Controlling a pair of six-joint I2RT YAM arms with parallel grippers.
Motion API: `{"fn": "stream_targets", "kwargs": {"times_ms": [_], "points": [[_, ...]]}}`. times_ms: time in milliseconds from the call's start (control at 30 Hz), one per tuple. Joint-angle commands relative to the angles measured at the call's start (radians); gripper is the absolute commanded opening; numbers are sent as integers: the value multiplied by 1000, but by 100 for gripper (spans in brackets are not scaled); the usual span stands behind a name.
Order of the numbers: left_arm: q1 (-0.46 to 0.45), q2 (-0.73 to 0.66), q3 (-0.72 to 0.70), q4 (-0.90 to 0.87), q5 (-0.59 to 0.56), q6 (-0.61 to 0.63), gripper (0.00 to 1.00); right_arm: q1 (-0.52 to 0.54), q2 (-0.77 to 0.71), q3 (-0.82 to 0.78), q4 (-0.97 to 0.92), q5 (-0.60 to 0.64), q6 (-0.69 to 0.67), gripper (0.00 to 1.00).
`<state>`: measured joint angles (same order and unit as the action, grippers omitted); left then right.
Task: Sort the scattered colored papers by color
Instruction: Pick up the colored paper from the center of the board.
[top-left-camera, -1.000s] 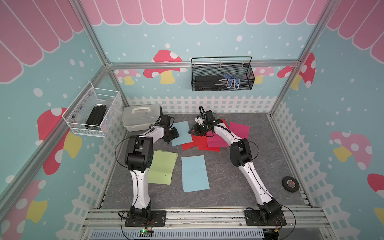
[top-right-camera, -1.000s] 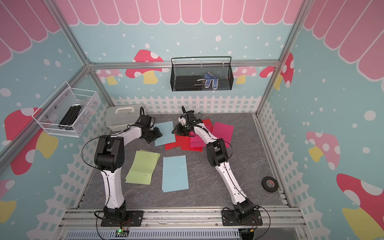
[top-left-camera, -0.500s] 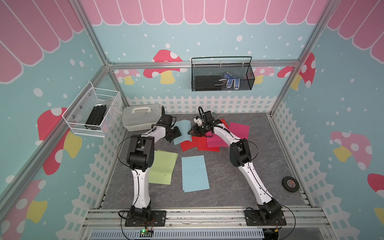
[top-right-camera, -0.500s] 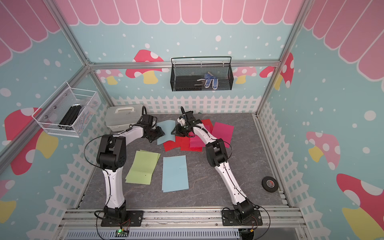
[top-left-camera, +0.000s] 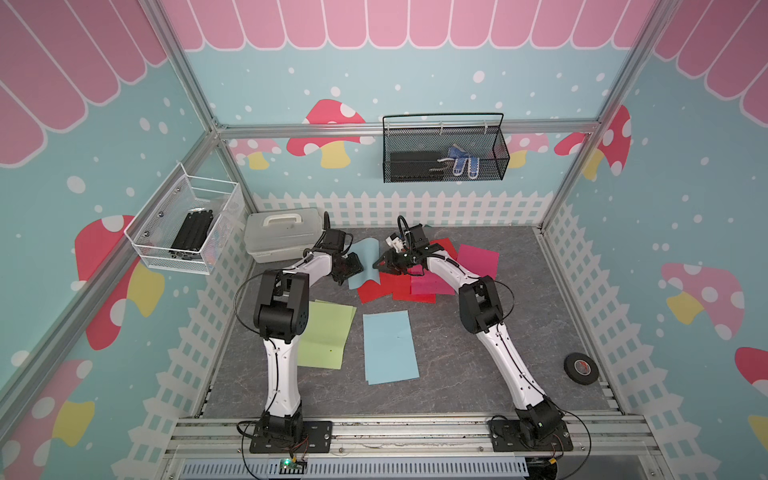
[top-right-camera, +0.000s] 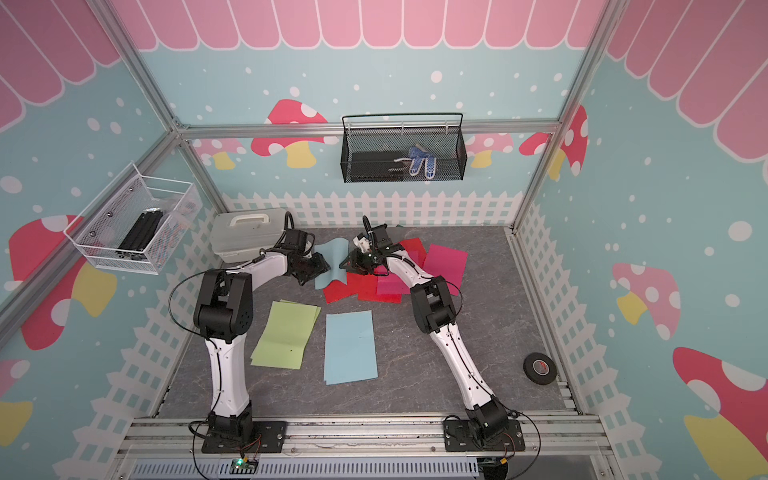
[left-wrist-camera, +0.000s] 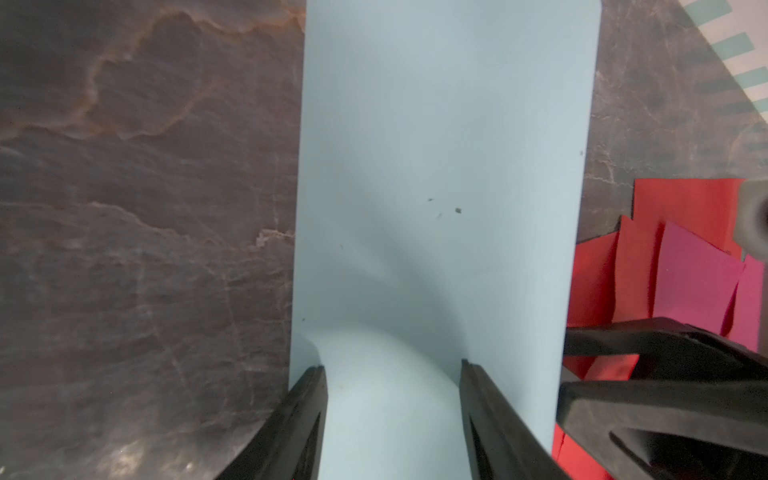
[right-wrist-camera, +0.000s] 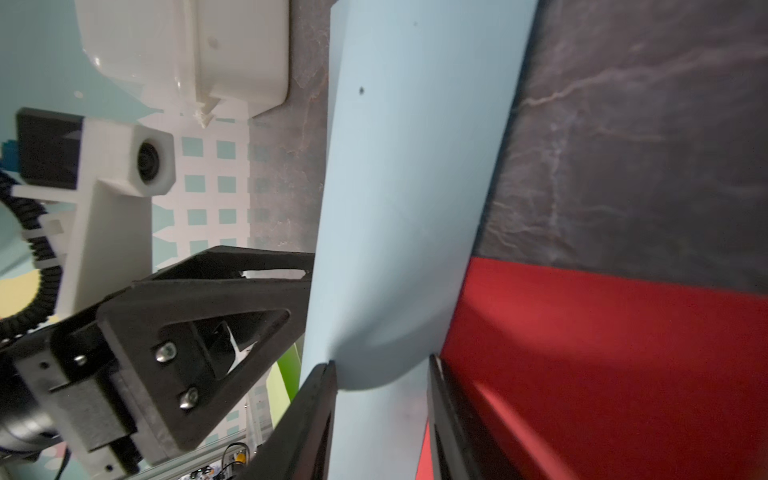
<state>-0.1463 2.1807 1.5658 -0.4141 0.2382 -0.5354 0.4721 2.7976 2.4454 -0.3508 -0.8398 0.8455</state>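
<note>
At the back of the desk (top-left-camera: 457, 353): raised light blue sheet (top-left-camera: 363, 257), one long edge curled up off the surface, just beside the white box (top-left-camera: 282, 235).
Left hand (left-wrist-camera: 392, 365): jaws apart, fingers (left-wrist-camera: 307, 399) set on the raised light blue sheet, paper humped up between them; firm hold or mere press, cannot tell.
Right hand (right-wrist-camera: 380, 359): jaws apart likewise, same sheet bowed between its fingers (right-wrist-camera: 320, 395), red paper right beside one finger; grip not to be told.
Hands to each other: tips facing, near, with the curled sheet standing between.
Red sheets (top-left-camera: 376, 289): overlapping heap at mid-back, touching the raised sheet's lower corner.
Magenta sheets (top-left-camera: 478, 259): mixed in with the red, one on the heap, one spread toward the right wall.
Light green sheets (top-left-camera: 326, 334): stacked and slightly fanned, front left.
Flat light blue sheet (top-left-camera: 390, 347): alone at front centre, near the green stack, not touching it.
Black tape roll (top-left-camera: 581, 368): far right, well apart from every paper.
</note>
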Motion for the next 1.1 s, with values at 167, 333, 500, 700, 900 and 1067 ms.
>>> {"fn": "stream_targets", "kwargs": {"times_ms": [167,333,500,700,900,1067], "points": [[-10,86,-42,-106,6,-9,56,10,-77,-166,256,-38,148,41],[-9,82,-48,-106,4,-8,56,4,-119,-213,273,-19,138,41],[-6,77,-52,-105,-1,-8,56,-7,-168,-272,264,16,111,41],[1,75,-53,-106,1,-6,56,-10,-256,-297,51,112,-43,41],[1,77,-50,-106,5,-9,56,-8,-308,-388,28,113,-61,41],[1,74,-52,-105,5,-8,56,1,-383,-491,26,150,-33,41]]}}
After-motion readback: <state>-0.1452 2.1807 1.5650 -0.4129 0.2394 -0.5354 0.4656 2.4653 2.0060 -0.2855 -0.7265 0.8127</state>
